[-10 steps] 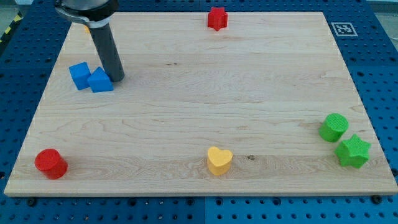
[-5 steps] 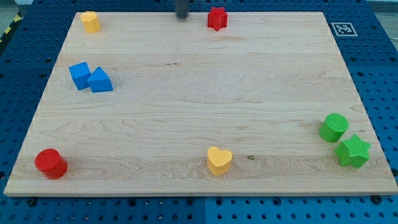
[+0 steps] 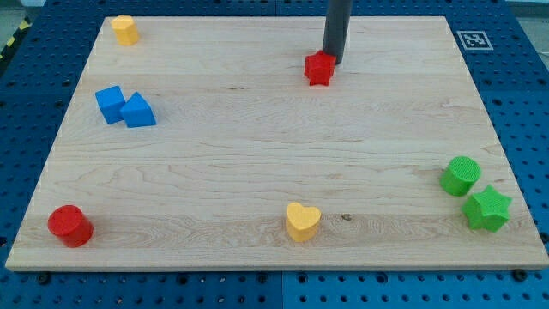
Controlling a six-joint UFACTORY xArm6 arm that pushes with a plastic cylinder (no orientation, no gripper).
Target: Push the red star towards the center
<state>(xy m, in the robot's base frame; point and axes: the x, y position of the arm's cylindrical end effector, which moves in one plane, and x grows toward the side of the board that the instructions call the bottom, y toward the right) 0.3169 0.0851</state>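
The red star (image 3: 319, 68) lies on the wooden board (image 3: 257, 154), in its upper part, a little right of the middle. My tip (image 3: 333, 61) stands right against the star's upper right side; the dark rod rises from there out of the view's top.
A yellow block (image 3: 125, 29) sits at the top left. Two blue blocks (image 3: 109, 103) (image 3: 138, 112) touch at the left. A red cylinder (image 3: 69, 226) is at the bottom left, a yellow heart (image 3: 302, 221) at the bottom middle. A green cylinder (image 3: 461, 176) and a green star (image 3: 486, 209) are at the right.
My tip went from beside the blue blocks across the top edge to the star's upper right. The red star has slid down and to the right, away from the top edge.
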